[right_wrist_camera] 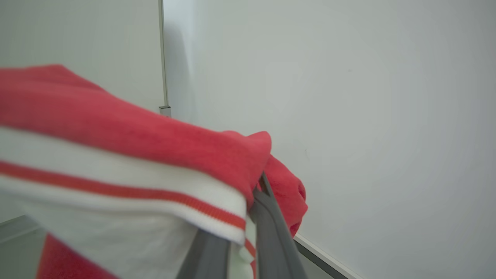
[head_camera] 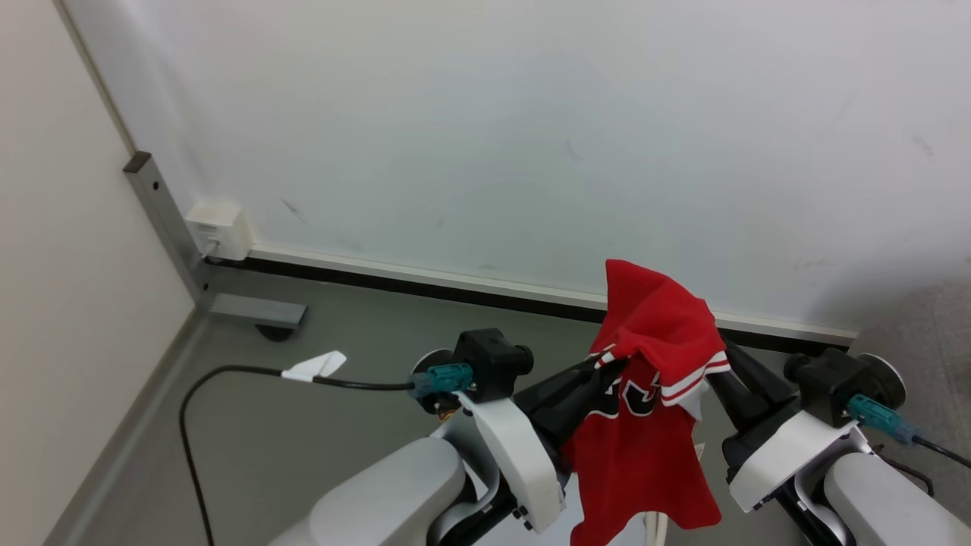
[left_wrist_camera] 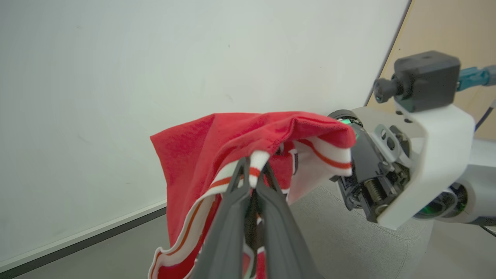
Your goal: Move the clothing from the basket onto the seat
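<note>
A red garment with white stripes and black-and-white lettering, the clothing [head_camera: 652, 425], hangs in the air between my two grippers in front of a white wall. My left gripper [head_camera: 607, 358] [left_wrist_camera: 254, 170] is shut on its white striped trim. My right gripper [head_camera: 721, 356] [right_wrist_camera: 259, 186] is shut on the other side, and the cloth [right_wrist_camera: 128, 147] drapes over its fingertips. The rest of the clothing [left_wrist_camera: 217, 147] sags below both grippers. Grey fabric of the seat [left_wrist_camera: 348, 240] [head_camera: 937, 341] lies low at the right. The basket is partly in view behind the hanging clothing.
A white wall [head_camera: 531, 136] with a black baseboard stands close ahead. At the left are a grey metal post with a foot [head_camera: 254, 311], a white box [head_camera: 220, 227] and a black cable [head_camera: 227, 371] across the grey floor [head_camera: 303, 425].
</note>
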Available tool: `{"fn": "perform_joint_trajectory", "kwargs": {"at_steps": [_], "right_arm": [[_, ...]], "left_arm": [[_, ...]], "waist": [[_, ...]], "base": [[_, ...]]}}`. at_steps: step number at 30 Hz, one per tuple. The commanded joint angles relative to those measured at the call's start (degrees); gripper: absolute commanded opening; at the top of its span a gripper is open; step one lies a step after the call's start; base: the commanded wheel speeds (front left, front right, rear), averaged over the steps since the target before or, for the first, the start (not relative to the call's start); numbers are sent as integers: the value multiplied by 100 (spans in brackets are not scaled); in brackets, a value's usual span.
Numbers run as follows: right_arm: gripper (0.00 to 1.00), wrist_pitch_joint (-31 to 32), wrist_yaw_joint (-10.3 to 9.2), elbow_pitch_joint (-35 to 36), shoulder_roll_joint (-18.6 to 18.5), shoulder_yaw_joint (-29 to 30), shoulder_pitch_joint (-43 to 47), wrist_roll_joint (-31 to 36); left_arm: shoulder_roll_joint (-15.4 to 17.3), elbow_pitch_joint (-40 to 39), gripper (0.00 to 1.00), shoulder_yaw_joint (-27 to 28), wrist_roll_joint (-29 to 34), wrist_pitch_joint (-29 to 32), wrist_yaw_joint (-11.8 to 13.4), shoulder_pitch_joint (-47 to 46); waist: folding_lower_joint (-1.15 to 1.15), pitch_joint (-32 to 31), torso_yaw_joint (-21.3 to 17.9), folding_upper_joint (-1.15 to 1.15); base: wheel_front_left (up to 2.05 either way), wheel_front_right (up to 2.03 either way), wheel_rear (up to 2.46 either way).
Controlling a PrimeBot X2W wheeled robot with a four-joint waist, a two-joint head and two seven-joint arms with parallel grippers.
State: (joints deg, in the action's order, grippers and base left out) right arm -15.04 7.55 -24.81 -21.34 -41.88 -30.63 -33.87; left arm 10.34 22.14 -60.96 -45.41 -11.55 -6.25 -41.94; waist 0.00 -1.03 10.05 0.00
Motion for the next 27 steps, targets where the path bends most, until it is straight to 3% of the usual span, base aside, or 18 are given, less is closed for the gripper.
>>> {"fn": "perform_joint_trajectory", "kwargs": {"at_steps": [1,2,4,5,6,7,18,27], "right_arm": [[0,-18,-13,117,62,223,165,66],[0,-18,-13,169,73,340,220,92],[0,-18,-13,266,104,557,336,107],[0,-18,-13,266,104,557,336,107],[0,-18,-13,312,121,663,396,122],[0,-18,-13,353,150,767,442,121],[0,-18,-13,833,332,1803,786,69],[0,-18,-13,1148,208,2459,895,222]], "left_arm": [[44,27,0,18,-61,-30,36,64],[41,27,16,19,-55,-38,54,67],[30,22,61,10,-32,-59,71,72],[30,22,61,10,-32,-59,71,72],[27,17,93,9,-21,-70,84,75],[26,11,100,12,-17,-69,92,79],[75,-38,100,24,50,-141,194,105],[125,-187,100,42,119,-238,197,109]], "waist": [[0,11,-97,0],[0,16,-132,0],[0,27,-204,0],[0,27,-204,0],[0,33,-243,0],[0,38,-285,0],[0,120,-926,0],[0,217,-1666,0]], "base": [[0,0,0],[0,0,0],[0,0,0],[0,0,0],[0,0,0],[0,0,0],[0,0,0],[0,0,0]]}}
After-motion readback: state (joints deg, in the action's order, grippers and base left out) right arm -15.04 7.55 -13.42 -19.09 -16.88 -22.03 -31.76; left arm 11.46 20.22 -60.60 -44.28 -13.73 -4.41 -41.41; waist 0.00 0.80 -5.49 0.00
